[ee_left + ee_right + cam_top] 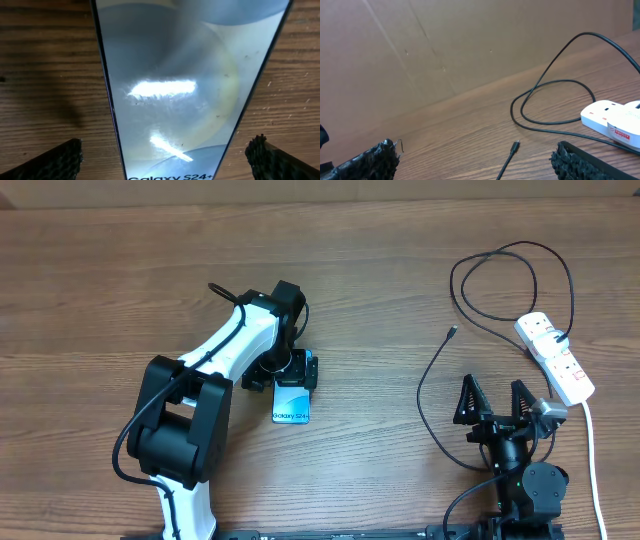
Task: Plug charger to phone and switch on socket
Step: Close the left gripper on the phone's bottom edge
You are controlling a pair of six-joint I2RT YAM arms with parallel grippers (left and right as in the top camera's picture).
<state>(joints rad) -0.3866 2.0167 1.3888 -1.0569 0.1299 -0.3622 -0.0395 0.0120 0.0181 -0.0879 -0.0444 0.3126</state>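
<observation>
Two pincers, both spread as wide as possible, gripping nothing. Left pincer (pixel 281 372), on the white-and-black arm: hangs low over the 12 o'clock end of the slim rectangular black-edged phone with its pale blue-teal lit screen (pixel 292 402). Straddles the phone (pixel 175 90) in the left wrist view with black ridged fingers (pixel 60 160), one out past each long edge, neither touching the glass. Phone flat on the brown wood-grain table (pixel 100 280), "Galaxy S24+" lettering at its 6 o'clock end.

Right pincer (pixel 495 402), all black: points toward 12 o'clock from the 5 o'clock part of the table and touches nothing. Long thin black charger cable (pixel 419 395) close by, with its small plug tip (pixel 453 332) loose on the wood at about 11 o'clock from this pincer, near but apart. Same plug tip (pixel 515 146) seen ahead and between the fingers (pixel 370 162) in the right wrist view. Bends from the tip toward 6 o'clock, and farther off loops at 12 o'clock before meeting the white elongated power strip (pixel 556 358). Strip at about 1 o'clock from the right pincer, just beside it, with a thick white cord (pixel 592 450) leaving toward 6 o'clock. Phone well apart from the plug tip, at 8 o'clock of it.
</observation>
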